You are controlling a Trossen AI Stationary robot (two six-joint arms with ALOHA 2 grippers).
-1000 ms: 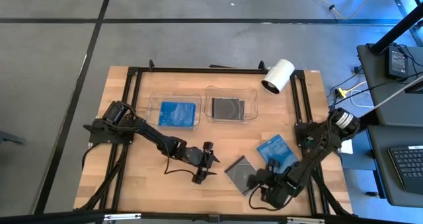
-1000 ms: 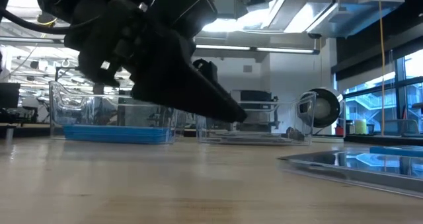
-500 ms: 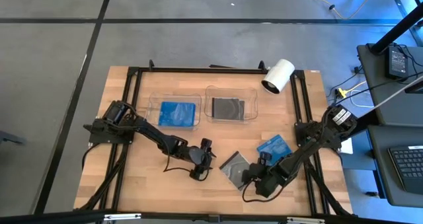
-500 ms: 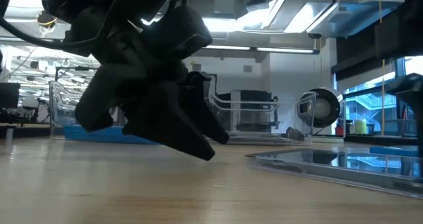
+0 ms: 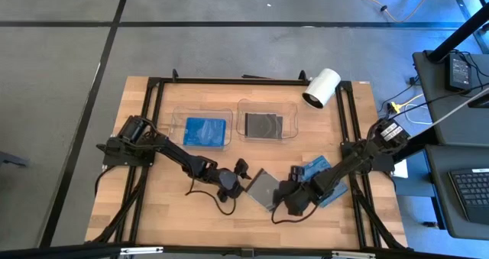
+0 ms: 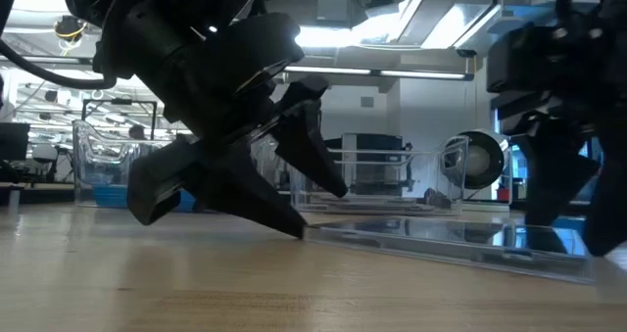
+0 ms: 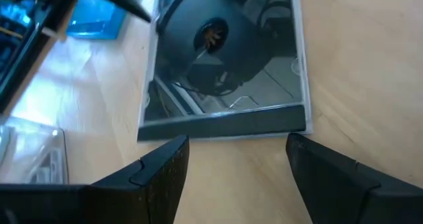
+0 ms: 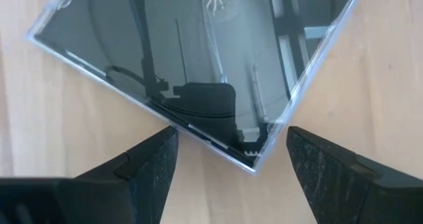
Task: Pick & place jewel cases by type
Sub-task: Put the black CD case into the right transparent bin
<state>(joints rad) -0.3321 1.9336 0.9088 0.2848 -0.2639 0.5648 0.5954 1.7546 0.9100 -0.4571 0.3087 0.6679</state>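
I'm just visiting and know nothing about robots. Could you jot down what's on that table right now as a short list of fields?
Table: wooden top with a black frame
Left tray: clear tray holding a blue case
Right tray: clear tray holding a dark case
Loose dark case: grey case flat on the wood between both arms
Loose blue case: blue case, partly under the right arm
Left gripper: fingers open, at the grey case's edge
Right gripper: fingers open, at the opposite edge
Held: nothing gripped yet
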